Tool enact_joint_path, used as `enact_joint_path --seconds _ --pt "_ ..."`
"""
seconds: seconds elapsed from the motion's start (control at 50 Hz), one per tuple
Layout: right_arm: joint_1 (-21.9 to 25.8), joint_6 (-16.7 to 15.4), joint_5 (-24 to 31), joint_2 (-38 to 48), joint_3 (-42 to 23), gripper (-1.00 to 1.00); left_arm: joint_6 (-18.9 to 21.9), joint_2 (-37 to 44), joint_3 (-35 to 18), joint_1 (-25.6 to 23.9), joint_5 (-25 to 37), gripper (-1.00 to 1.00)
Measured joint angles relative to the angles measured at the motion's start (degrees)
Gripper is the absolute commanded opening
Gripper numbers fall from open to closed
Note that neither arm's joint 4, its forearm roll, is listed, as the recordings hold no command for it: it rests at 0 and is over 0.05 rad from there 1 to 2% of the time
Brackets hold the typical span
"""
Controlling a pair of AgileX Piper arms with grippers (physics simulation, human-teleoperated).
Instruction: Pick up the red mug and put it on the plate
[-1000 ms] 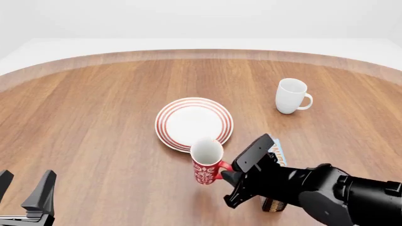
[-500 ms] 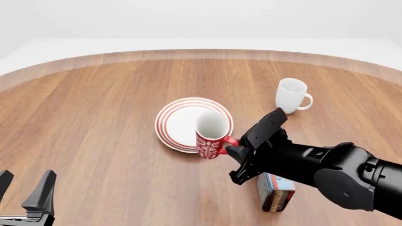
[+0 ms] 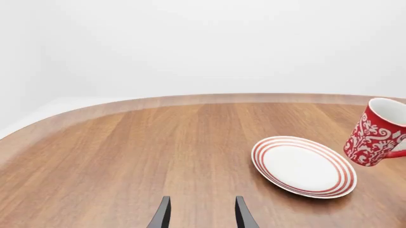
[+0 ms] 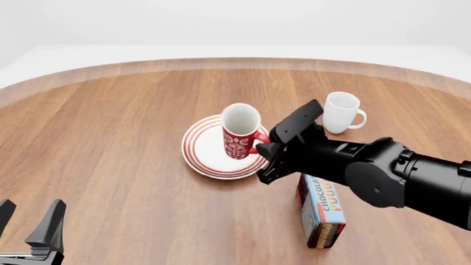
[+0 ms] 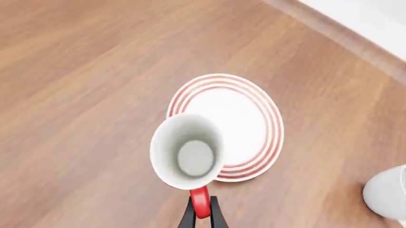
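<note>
Left wrist view: left gripper (image 3: 201, 216) low over bare wood, two dark fingertips (image 3: 162, 214) parted with a clear gap, nothing between them. Table (image 3: 127, 156) is warm brown wood grain with a rounded far edge and a lighter bevel band; behind it a plain white floor and wall, no features. The plate (image 3: 303, 166) lies flat on the wood. The red mug (image 3: 375, 134) is in the air above and beside the plate's edge, tilted, a dark shadow under the plate rim.

Front view: right gripper (image 4: 266, 148) pinches the red mug's loop handle, jaws closed on it; the black arm enters from the lower right. Red mug (image 4: 240, 132) is held upright-ish, its mouth tilted a little toward the camera, over the plate's right half; cannot tell if the base touches. Plate (image 4: 202, 146) sits mid-table. White mug (image 4: 341, 112) stands upright beyond the arm, handle to the right, apart from the plate. A chocolate pudding box (image 4: 321, 212) lies on the wood near the right arm. Left gripper (image 4: 30, 229) at the bottom left corner, fingers spread, empty. Same curved table edge, pale blank backdrop.

Right wrist view: looking down into the red mug (image 5: 188, 153), white inside; the red handle sits between the thin dark fingers (image 5: 188, 217), clamped. Mug overlaps the plate (image 5: 257, 118) rim. White mug (image 5: 387, 192) at the frame edge. Wood planks run diagonally, the pale table edge strip in one corner.
</note>
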Motion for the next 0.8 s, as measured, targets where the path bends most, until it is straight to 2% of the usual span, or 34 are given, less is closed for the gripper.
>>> enact_joint_path --seconds 0.8 --pt "-4.4 -2.4 -6.1 12.1 -7.7 -1.0 0.0 0.0 0.0 0.0 0.0 1.0"
